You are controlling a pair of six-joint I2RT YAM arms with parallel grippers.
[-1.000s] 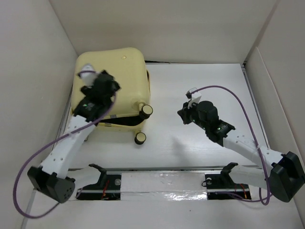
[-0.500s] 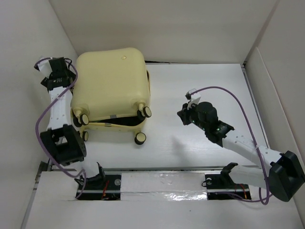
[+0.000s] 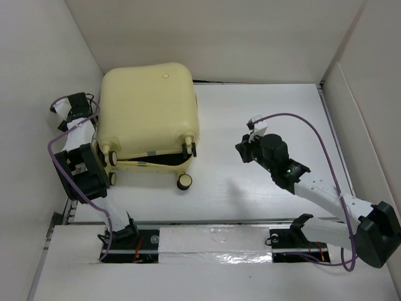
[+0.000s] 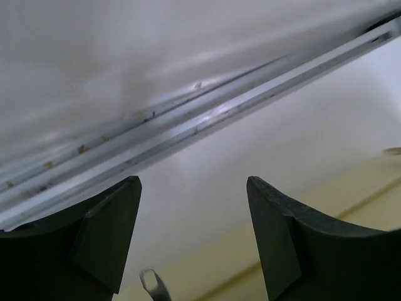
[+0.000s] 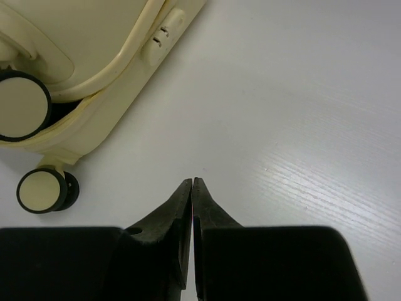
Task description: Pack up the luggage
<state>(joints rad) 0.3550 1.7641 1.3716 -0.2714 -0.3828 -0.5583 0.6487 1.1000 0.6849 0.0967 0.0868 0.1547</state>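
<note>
The luggage (image 3: 150, 106), a pale-yellow hard-shell suitcase, lies at the back left with its caster wheels (image 3: 190, 148) toward me. Its lid is almost down, and a thin gap at the wheel end shows black lining. My left gripper (image 3: 80, 108) hangs between the suitcase's left side and the wall, open and empty. In the left wrist view (image 4: 193, 185) the yellow shell edge (image 4: 363, 194) and a metal zipper pull (image 4: 153, 283) lie below the fingers. My right gripper (image 3: 239, 149) is shut and empty, right of the suitcase. In the right wrist view (image 5: 192, 183) it hovers over bare table, with the suitcase (image 5: 94, 31) at upper left.
White walls enclose the table on the left, back and right. A metal rail (image 4: 207, 119) runs along the left wall's foot beside the left gripper. A loose-looking caster wheel (image 3: 184, 182) juts out at the suitcase's near edge. The arm mounts sit at the near edge.
My left arm has swung off the top of the suitcase to its left side by the wall and folded back. The right arm has barely moved.
</note>
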